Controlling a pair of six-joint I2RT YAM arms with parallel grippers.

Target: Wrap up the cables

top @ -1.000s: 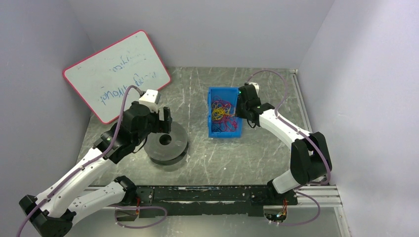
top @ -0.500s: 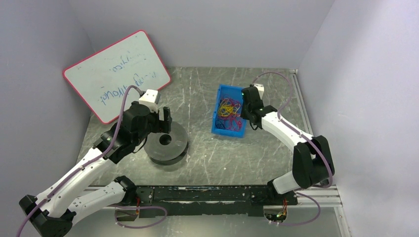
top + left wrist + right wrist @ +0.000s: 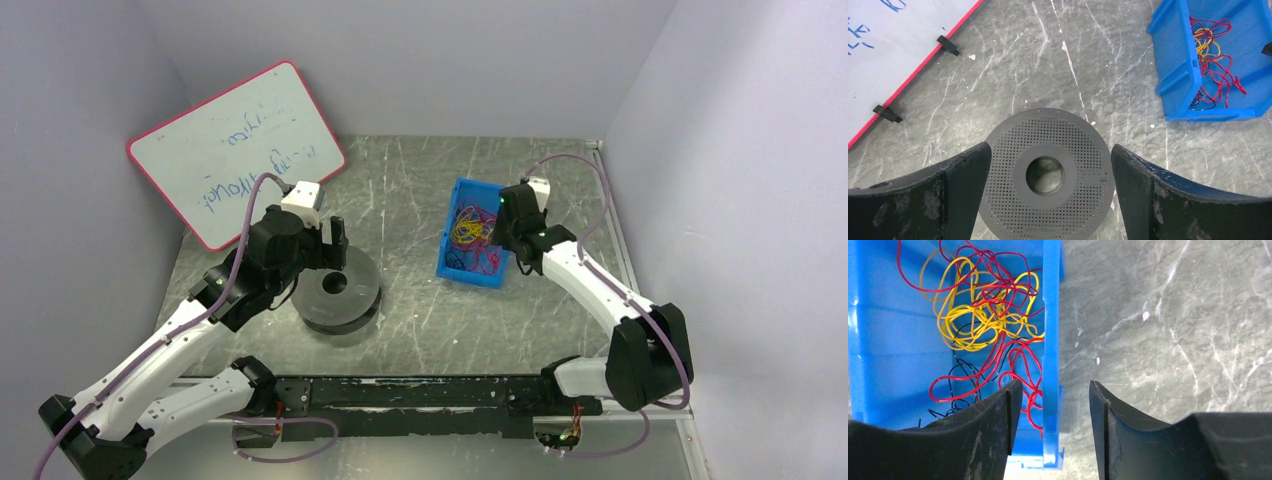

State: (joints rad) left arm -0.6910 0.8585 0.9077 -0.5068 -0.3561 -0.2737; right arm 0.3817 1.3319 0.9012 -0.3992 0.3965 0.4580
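Checking layout: red cables are all inside the blue bin, right of centre on the desk. None on the spool.

- Red loops are knotted up with yellow wires, plus a thin black wire low in the pile. Some clean red loops are exposed at the bin's near end, and the yellow sits right through the middle.
- Right pincer is part open and gripping nothing. It straddles the bin's side wall, one finger inside and one outside over bare desk. There is a gap on both sides of the wall. A red loop lies between the inner finger and the wall.
- Bin sits skewed relative to the desk edges.
- Left pincer is spread wide and holds nothing, with both fingers well above the spool. They don't touch it. The spool lies flat, perforated face up, hole in the centre, well apart from the bin.
- Whiteboard leans at back left, near the spool, and its two black clips rest on the desk.
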